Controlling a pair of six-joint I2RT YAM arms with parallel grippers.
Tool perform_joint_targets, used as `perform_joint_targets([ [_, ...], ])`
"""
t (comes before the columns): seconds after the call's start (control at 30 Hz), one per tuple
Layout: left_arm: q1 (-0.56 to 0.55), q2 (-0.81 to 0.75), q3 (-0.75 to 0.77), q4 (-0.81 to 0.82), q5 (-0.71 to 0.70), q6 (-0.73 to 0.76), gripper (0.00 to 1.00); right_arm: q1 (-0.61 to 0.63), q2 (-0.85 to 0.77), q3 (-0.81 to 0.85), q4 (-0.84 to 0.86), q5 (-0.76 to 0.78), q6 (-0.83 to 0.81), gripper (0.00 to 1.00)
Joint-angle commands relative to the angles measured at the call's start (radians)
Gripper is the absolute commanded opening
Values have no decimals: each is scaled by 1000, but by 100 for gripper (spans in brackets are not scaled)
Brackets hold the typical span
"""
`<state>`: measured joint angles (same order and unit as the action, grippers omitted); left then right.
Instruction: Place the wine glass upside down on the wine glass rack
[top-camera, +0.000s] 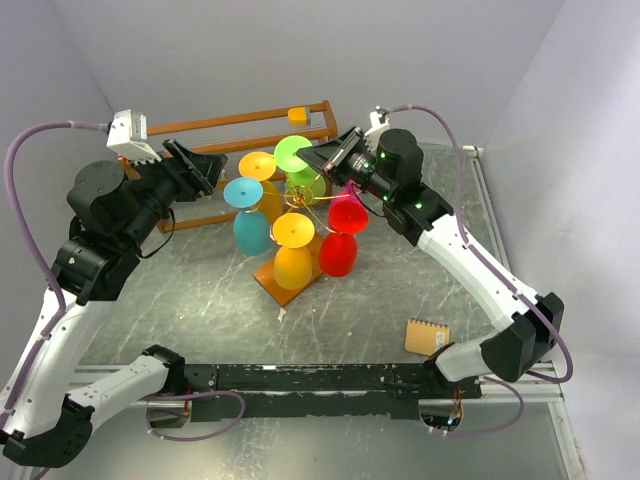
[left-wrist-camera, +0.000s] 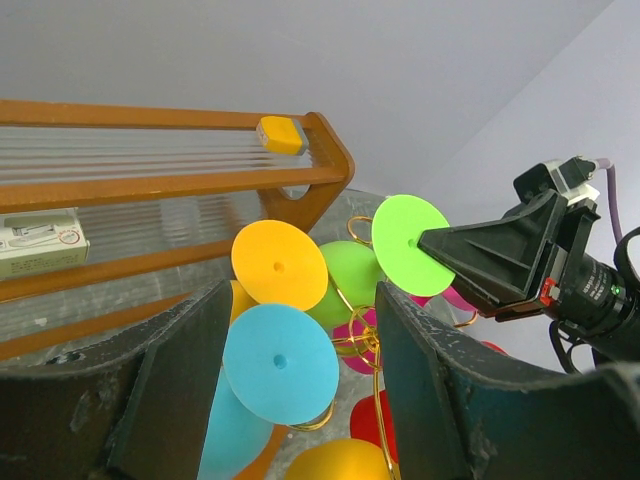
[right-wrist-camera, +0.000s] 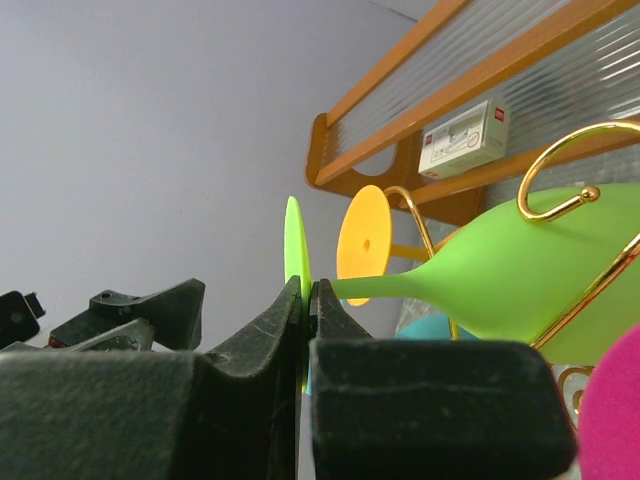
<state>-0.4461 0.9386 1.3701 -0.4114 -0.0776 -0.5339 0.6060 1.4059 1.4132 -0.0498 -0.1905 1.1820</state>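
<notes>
We see the grey worktop hemmed in by pale walls at the back and on both sides. Its widest bare stretch is on the near side, between the rack and the arm bases. Along the back stands the wooden slatted shelf, just behind the wine glass rack, so room there is tight. The rack sits mid-worktop, crowded with upturned glasses, among them a blue glass, an orange glass and a red glass. The green wine glass is on the rack's far side, foot uppermost and bowl down among the gold scrolls; we cannot tell whether the wire carries it. Our right tool is clamped on the rim of that green foot, its jaws pressed onto the thin disc. Our left tool has its fingers well apart and holds nothing. It is just left of the blue glass's foot and apart from the green one. A small notepad lies near the right arm's base.
</notes>
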Motion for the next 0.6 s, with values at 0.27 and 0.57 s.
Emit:
perform_joint_targets([
  [0.27, -3, -11, 1, 5, -9, 8, 69, -2, -80, -43, -49, 191, -21, 0],
  [0.57, -3, -17, 4, -4, -21, 15, 69, -5, -48, -23, -51, 251, -27, 0],
])
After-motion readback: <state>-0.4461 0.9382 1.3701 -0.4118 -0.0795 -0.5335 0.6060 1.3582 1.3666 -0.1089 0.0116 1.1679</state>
